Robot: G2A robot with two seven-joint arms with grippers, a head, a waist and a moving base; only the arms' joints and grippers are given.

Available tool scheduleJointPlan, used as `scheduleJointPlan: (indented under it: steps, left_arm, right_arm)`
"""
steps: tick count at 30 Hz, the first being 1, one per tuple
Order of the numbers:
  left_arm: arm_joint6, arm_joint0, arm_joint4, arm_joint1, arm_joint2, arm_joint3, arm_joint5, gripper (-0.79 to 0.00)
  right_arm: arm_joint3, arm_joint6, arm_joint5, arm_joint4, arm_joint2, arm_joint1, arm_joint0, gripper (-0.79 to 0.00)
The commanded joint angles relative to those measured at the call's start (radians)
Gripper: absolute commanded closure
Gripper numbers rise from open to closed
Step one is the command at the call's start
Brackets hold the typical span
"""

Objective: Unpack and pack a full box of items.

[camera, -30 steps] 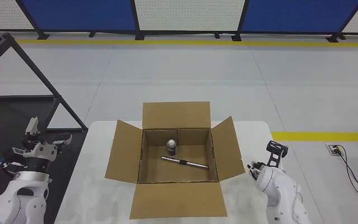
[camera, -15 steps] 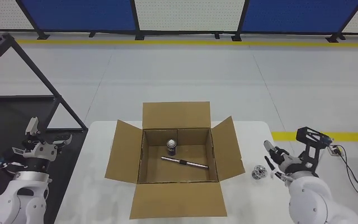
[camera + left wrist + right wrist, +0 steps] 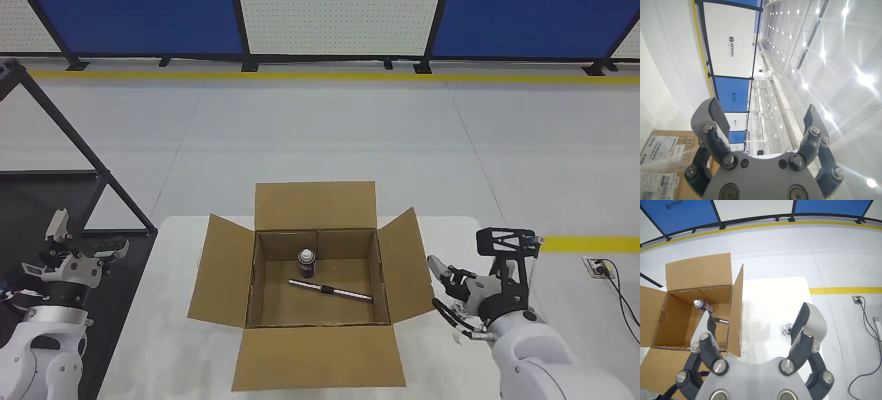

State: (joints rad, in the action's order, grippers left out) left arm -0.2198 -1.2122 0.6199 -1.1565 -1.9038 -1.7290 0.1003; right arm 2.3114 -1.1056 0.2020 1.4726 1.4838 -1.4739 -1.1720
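Box sits open on the table, flaps spread. Right gripper has its fingers apart and empty, just beyond the box's right flap. A small metal fitting lies on the table beside the box. Left gripper has its fingers apart and empty, well left of the box. Inside the box are a spray can and a metal rod.

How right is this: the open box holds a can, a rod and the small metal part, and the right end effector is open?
Not quite. The metal part is not in the box; it lies on the table beside it, as the right wrist view shows. The open box holds the can and the rod, and the right end effector is open.
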Motion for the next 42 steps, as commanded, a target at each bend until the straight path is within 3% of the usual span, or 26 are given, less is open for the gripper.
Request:
scheduleJointPlan:
  steps: [1, 5, 8, 12, 19, 29, 42]
  left_arm:
    - [0.000, 0.000, 0.000, 0.000, 0.000, 0.000, 0.000, -0.785]
    - [0.000, 0.000, 0.000, 0.000, 0.000, 0.000, 0.000, -0.785]
    - [-0.001, -0.007, 0.000, 0.000, 0.004, -0.008, 0.004, -0.785]
    - [0.013, -0.002, -0.026, 0.002, 0.004, -0.007, 0.004, -0.785]
    - [0.056, -0.007, -0.009, 0.001, -0.015, 0.014, -0.010, -0.785]
    - [0.081, -0.050, 0.111, -0.004, -0.068, -0.018, -0.008, -0.785]
    - [0.087, -0.054, 0.111, -0.003, -0.058, -0.024, -0.001, -0.785]
  right_arm:
    - [0.000, 0.000, 0.000, 0.000, 0.000, 0.000, 0.000, -0.785]
    - [0.008, 0.019, -0.022, -0.024, -0.016, 0.000, 0.001, -0.785]
    - [-0.011, 0.161, -0.121, -0.053, -0.060, 0.002, -0.021, -0.785]
    - [-0.032, 0.237, -0.178, -0.016, -0.147, 0.002, 0.016, -0.785]
    - [-0.241, 0.203, -0.214, 0.012, -0.323, -0.015, 0.223, -0.785]
    - [-0.653, 0.132, -0.213, -0.112, -0.486, -0.064, 0.499, -0.785]
    - [-0.881, 0.212, -0.153, -0.215, -0.530, -0.090, 0.476, -0.785]
